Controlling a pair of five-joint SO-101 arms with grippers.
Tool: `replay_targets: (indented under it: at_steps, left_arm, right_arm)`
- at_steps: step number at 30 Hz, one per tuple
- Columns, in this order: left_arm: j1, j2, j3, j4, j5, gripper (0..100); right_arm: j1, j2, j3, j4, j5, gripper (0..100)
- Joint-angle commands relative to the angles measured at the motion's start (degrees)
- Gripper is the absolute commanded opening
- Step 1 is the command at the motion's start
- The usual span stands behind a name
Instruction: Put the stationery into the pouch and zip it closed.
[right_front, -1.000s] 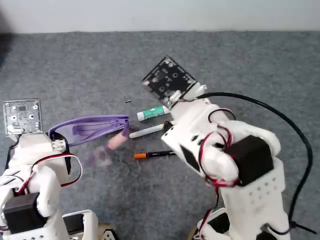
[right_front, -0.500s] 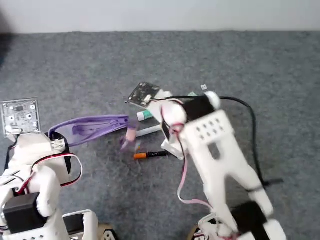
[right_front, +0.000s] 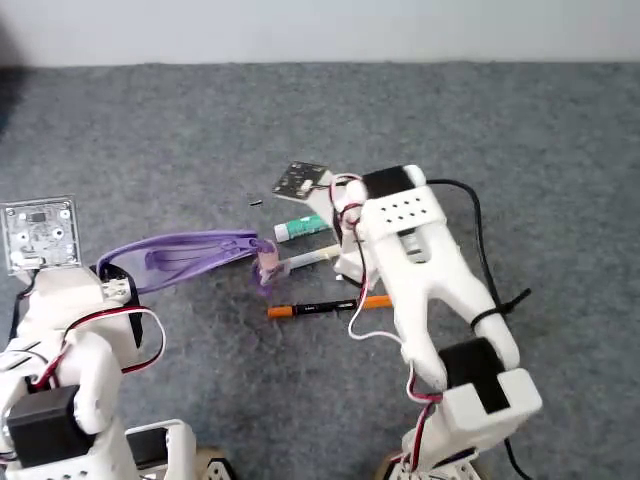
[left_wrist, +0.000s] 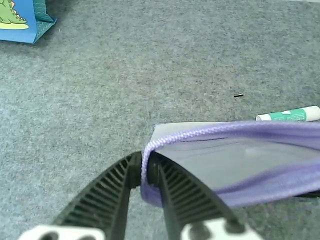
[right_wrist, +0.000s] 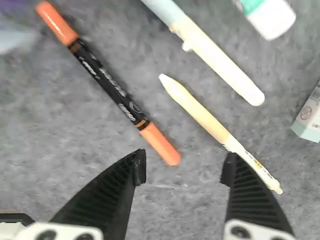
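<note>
Above black pen (right_wrist: 107, 85): right tool (right_wrist: 184, 165) spread wide, empty | left tool (left_wrist: 144, 167) clamped on pouch (left_wrist: 240, 150) edge

We are seeing the pouch (left_wrist: 240, 160) running off the left wrist view's edge, the glue stick (right_wrist: 265, 12) cut off in the right's, and a blurred pink thing (right_front: 266, 262).

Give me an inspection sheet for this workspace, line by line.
Surface: grey carpet-like mat.
Job's things: purple pouch unzipped; glue stick, white pen, black pen with orange ends and cream pen lie outside it.
Clutter: small black speck.
Grippers: left gripper shut on the pouch's edge; right gripper open above the pens.
Cables: black cable beside the right arm.
Surroundings: blue dinosaur-print item on the mat, away from the pouch.
</note>
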Motion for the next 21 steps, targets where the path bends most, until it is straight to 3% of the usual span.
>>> replay_targets:
  at_steps: [1,16,21]
  left_arm:
    - [-0.35,0.7,1.98,-0.35,0.53,1]
    - [-0.35,0.7,1.98,-0.26,0.53,1]
    - [-0.35,0.7,1.98,-0.18,0.53,1]
  right_arm:
    - [1.98,1.1,0.0,-0.92,3.69,27.0]
    - [2.59,20.35,-13.19,-4.09,7.56,27.0]
    - [2.59,26.68,-19.16,-3.56,7.65,13.2]
